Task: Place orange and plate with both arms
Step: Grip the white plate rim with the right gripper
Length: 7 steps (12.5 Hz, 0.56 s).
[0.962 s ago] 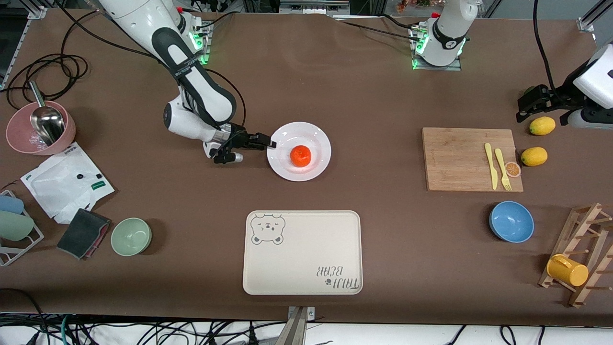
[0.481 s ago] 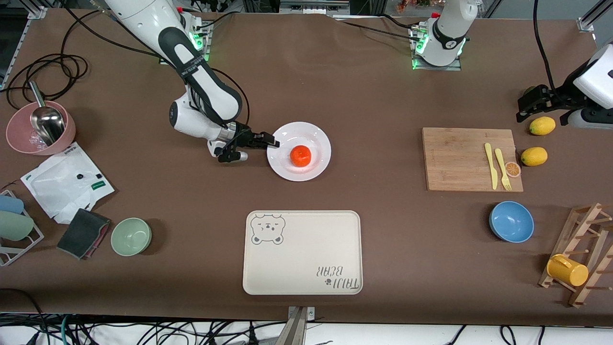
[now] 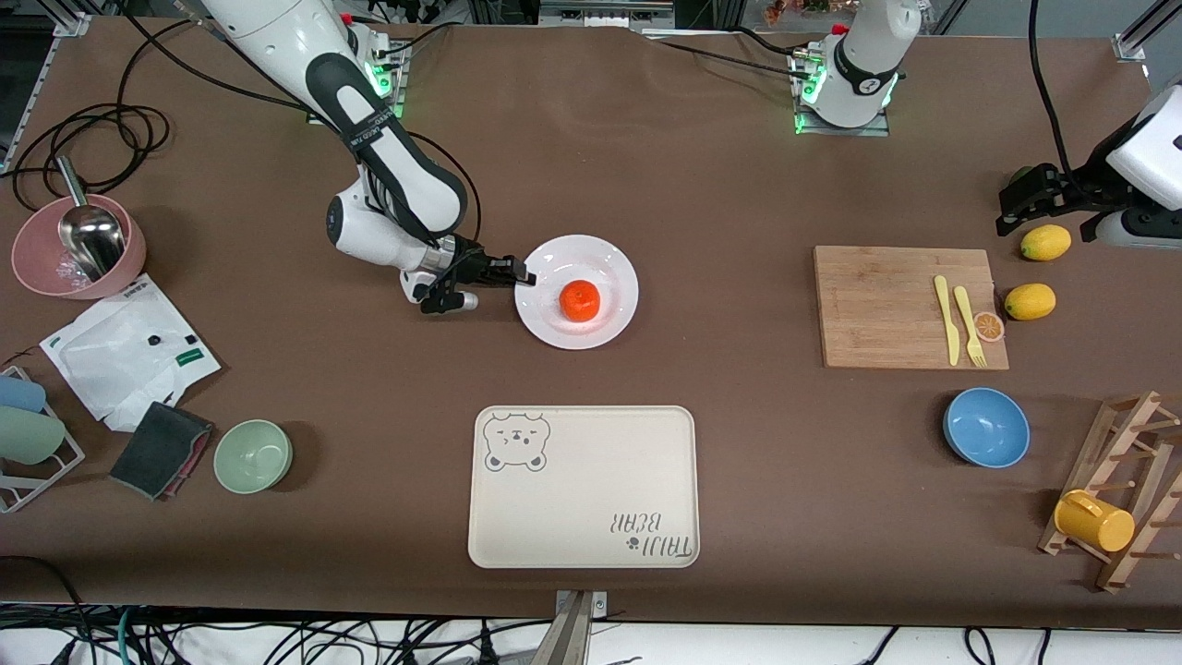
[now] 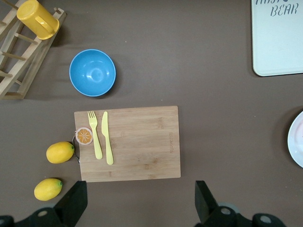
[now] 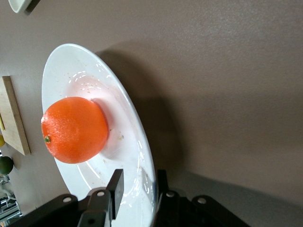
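Observation:
The orange (image 3: 580, 301) sits in the middle of the white plate (image 3: 605, 251), which lies flat on the brown table. My right gripper (image 3: 524, 275) is at the plate's rim on the side toward the right arm's end, closing on it with one finger above the rim and one below. In the right wrist view my right gripper (image 5: 139, 185) is closing around the plate's rim beside the orange (image 5: 75, 130). My left gripper (image 3: 1023, 199) is open and empty, waiting over the table by the lemons; the left wrist view (image 4: 140, 204) shows it over bare table by the board.
The beige bear-print tray (image 3: 584, 487) lies nearer the front camera than the plate. A wooden cutting board (image 3: 900, 305) with yellow cutlery, two lemons (image 3: 1030, 301), a blue bowl (image 3: 986, 427) and a rack stand toward the left arm's end. A green bowl (image 3: 253, 455) and a pink bowl (image 3: 37, 268) stand toward the right arm's end.
My right arm has shifted slightly toward the plate and its fingers are closing around the rim. The plate, the orange and the left arm have not moved.

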Available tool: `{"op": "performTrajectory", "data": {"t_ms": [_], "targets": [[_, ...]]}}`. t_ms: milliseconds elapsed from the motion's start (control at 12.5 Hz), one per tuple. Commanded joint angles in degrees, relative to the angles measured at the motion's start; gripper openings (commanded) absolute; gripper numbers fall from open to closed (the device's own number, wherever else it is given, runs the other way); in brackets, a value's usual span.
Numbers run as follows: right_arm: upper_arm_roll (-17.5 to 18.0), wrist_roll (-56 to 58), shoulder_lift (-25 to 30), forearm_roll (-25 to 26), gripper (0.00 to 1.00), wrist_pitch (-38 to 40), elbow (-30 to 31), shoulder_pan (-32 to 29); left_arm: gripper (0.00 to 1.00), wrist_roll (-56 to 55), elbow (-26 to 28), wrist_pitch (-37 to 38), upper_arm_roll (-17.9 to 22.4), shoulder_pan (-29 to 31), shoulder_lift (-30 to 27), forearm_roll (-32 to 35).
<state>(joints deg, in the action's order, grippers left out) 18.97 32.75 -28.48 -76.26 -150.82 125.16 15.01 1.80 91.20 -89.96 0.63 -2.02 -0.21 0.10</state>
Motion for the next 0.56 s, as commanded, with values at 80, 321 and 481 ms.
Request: {"op": "performTrajectory", "data": {"t_ms": [80, 321, 481], "targets": [[0.37, 3.01, -1.57, -1.52, 0.27, -1.15, -0.97, -0.07, 1.00, 1.45, -1.81, 1.28, 0.07, 0.35, 0.82, -0.63], [0.37, 3.90, -2.10, -1.70, 0.18, -1.15, -1.06, -0.16, 1.00, 1.45, -1.81, 1.28, 0.07, 0.35, 0.82, -0.63], [0.37, 3.90, -2.01, -1.79, 0.07, -1.15, -1.68, -0.16, 1.00, 1.45, -1.81, 1.28, 0.07, 0.35, 0.82, -0.63]]}}
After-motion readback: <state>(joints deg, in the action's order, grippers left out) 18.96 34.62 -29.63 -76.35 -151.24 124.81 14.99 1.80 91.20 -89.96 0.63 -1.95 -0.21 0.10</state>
